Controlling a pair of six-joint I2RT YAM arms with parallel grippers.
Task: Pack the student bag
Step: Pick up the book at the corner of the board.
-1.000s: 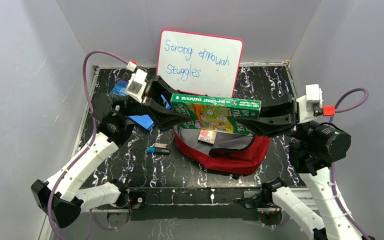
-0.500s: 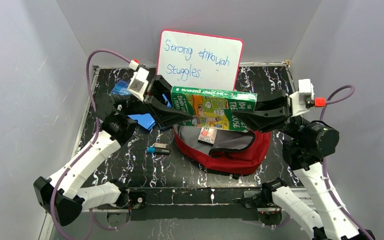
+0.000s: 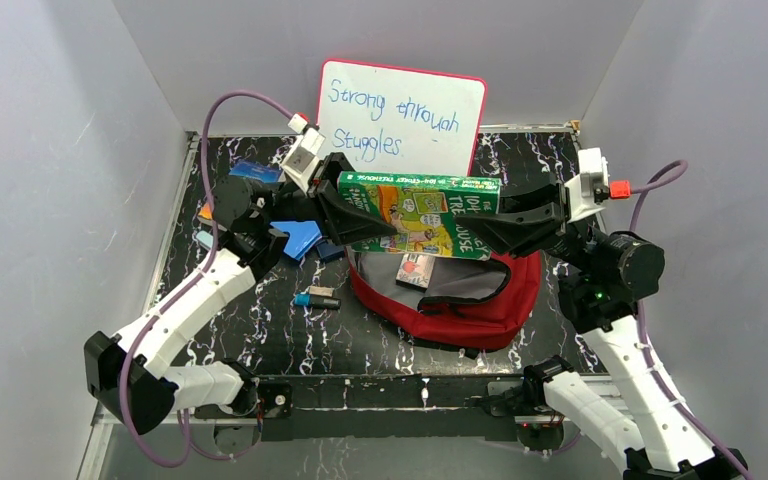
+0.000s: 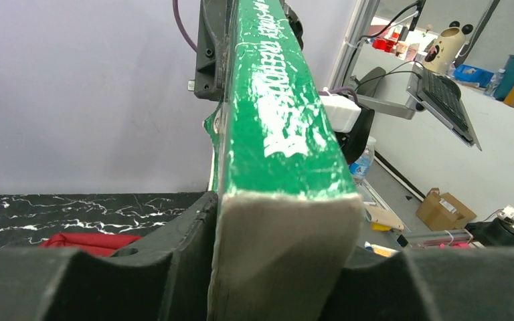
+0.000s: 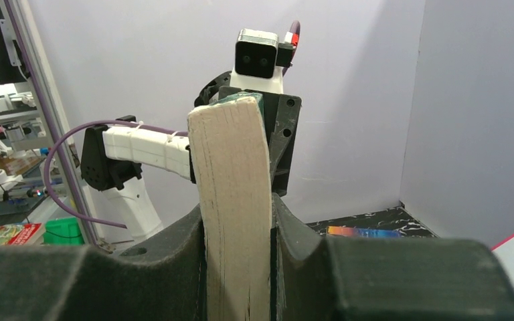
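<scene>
Red fabric marks the student bag [image 3: 450,312], which sits on the black marbled table [image 3: 260,345] a little right of centre in my overhead view, its mouth open toward the camera so the grey lining shows. A small card with a red patch [image 3: 415,270] lies at the upper left of that opening. Directly above the bag, and clear of it, a green picture book [image 3: 425,215] hangs roughly level, spine toward the back wall. The left gripper [image 3: 348,215] has its fingers clamped on the book's left end, and the right gripper [image 3: 505,222] has its fingers clamped on the right end. On my left wrist feed the worn green spine [image 4: 274,127] runs straight away from the lens with a black finger pressed flush against each side, and a strip of the red bag shows at the lower left. On the right wrist feed the pale page edge [image 5: 234,200] stands upright between the two fingers, again with no gap on either side. Behind the book, a whiteboard [image 3: 400,115] with a pink rim leans against the back wall, handwritten in blue. Left of the bag, on the table, lies a short dark pen-like item with a blue tip [image 3: 317,299]. Further up left sits a flat blue piece [image 3: 298,238] near the left arm, and a blue card [image 3: 255,172] lies close to the table's far left corner.
</scene>
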